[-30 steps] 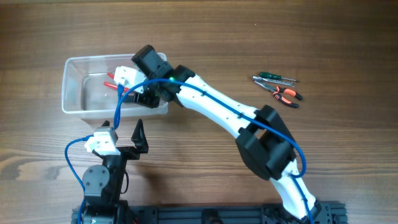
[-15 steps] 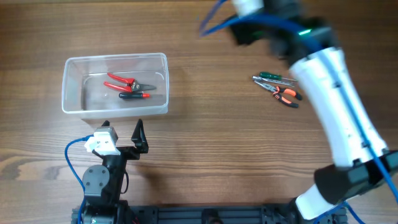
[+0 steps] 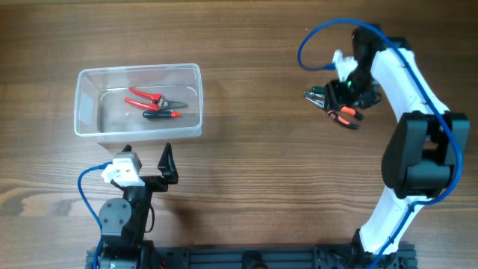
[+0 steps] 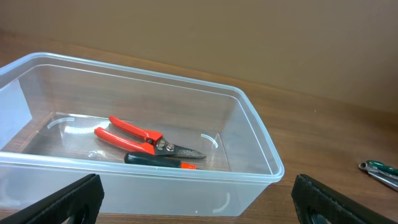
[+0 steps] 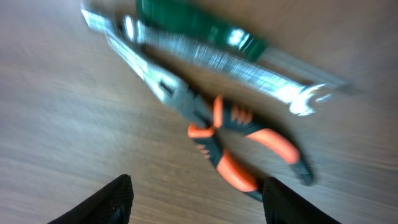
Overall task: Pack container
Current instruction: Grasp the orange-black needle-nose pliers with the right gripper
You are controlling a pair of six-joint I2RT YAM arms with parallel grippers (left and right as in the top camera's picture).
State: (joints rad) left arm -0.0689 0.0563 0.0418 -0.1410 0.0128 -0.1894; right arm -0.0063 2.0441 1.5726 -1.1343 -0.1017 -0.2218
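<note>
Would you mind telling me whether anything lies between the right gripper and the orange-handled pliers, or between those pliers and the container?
Nothing visible does. The right gripper hangs open over the orange-handled pliers; the green-handled tool lies close alongside, not over their handles. From pliers to container there is only bare table.

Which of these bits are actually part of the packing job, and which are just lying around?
In the job: container, red snips and black screwdriver inside it, orange pliers and green screwdriver on the table, right tool above them.
Just there: left tool, open near the container, holding nothing.
</note>
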